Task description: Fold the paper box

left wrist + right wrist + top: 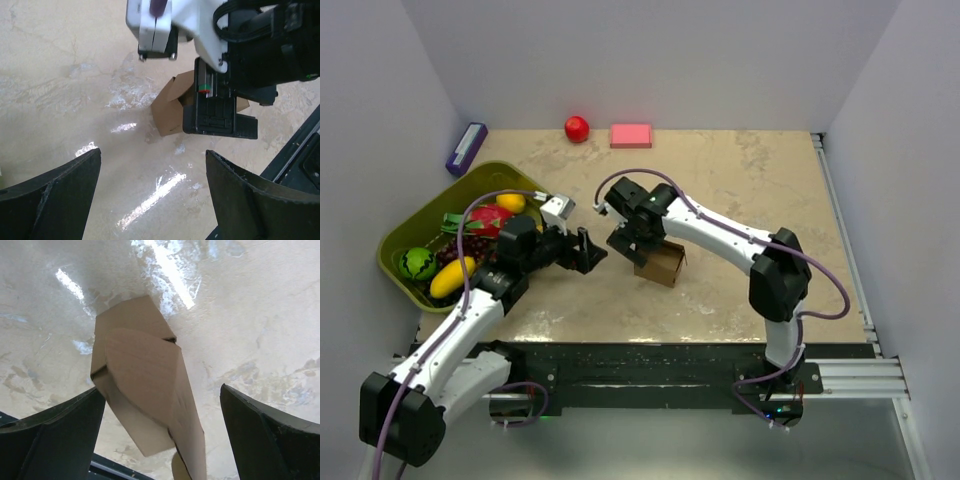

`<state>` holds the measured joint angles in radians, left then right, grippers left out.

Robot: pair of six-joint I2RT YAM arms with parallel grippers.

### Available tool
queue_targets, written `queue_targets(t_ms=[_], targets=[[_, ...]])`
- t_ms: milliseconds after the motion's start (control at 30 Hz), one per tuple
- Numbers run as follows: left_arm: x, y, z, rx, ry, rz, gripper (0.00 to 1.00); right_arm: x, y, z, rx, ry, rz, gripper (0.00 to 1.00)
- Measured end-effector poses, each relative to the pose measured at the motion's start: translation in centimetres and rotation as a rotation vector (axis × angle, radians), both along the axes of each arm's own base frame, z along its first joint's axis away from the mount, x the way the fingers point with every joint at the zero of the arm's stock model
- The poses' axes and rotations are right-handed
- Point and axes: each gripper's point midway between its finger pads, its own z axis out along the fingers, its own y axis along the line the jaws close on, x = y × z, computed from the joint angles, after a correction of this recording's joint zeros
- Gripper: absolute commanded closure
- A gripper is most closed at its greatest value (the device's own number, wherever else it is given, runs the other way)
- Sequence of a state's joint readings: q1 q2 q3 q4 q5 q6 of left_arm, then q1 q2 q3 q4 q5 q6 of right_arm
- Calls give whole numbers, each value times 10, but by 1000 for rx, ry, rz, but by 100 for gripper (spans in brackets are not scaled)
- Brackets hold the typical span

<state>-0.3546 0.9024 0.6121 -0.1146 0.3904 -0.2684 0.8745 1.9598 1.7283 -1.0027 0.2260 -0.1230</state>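
Observation:
The paper box is a small brown cardboard carton standing on the table near the middle front, its flaps partly folded. In the right wrist view the paper box sits between my right gripper's open jaws, nearer the left finger, with a gap to the right finger. From above, the right gripper hovers over the box's left end. My left gripper is open and empty just left of it, pointing at the paper box from a short way off over bare table.
An olive basket with several fruits stands at the left edge. A red apple, a pink block and a purple box lie along the back. The right arm's black wrist hangs over the box.

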Motion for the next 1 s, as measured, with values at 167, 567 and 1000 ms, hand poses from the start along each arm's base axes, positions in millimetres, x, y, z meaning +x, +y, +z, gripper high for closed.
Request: queue_targets(t_ms=[167,567,1000], targets=[[-3,-11,2,-23,-7,-73,13,8,3,43,105,-111,-43,1],[6,-53,-15,45,-1,-212,17,-19,-51,117,396,-315,-380,10],[45,-86,-16,169,-62,-221,33,-62,-78,63,528,-221,-605,39]])
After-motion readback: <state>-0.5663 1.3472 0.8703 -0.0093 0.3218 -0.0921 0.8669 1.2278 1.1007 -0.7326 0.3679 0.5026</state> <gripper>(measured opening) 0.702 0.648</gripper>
